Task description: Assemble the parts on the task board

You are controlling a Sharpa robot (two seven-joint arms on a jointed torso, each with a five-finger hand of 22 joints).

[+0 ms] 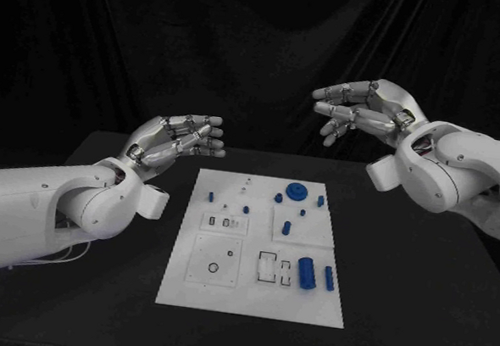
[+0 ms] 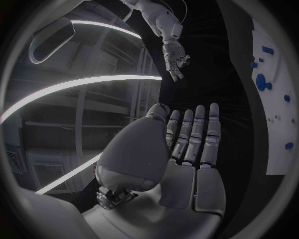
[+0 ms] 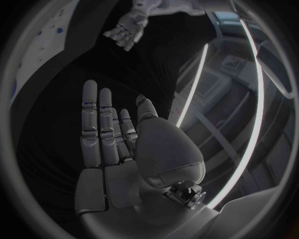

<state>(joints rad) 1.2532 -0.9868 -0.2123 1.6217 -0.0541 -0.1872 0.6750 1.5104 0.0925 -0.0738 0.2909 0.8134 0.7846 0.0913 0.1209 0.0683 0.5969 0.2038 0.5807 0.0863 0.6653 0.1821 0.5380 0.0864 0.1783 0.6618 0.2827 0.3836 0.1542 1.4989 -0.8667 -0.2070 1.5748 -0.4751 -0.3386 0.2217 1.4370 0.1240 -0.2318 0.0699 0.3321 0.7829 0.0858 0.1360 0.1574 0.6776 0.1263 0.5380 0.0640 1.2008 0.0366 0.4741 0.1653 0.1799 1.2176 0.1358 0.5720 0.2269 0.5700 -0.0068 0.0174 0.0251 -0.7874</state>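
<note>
Nothing assembled yet, by the look of it: opening step, with a reach and a first pick likely called for next. White board (image 1: pixel 258 247) flat on the black tabletop (image 1: pixel 420 288), blue parts (image 1: pixel 307 273) loose on it. Left robot hand (image 1: pixel 180 141) raised beside the board's far left corner, fingers apart, empty. Right robot hand (image 1: pixel 363 106) high beyond the board's far right corner, loosely curled, empty. Flat bare palms clear from the wrist views; part layout clear from overhead.

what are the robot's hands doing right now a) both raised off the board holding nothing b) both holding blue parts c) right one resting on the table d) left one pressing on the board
a: the left hand and right hand hang above the table, beside the white board, with nothing in their fingers.
</note>
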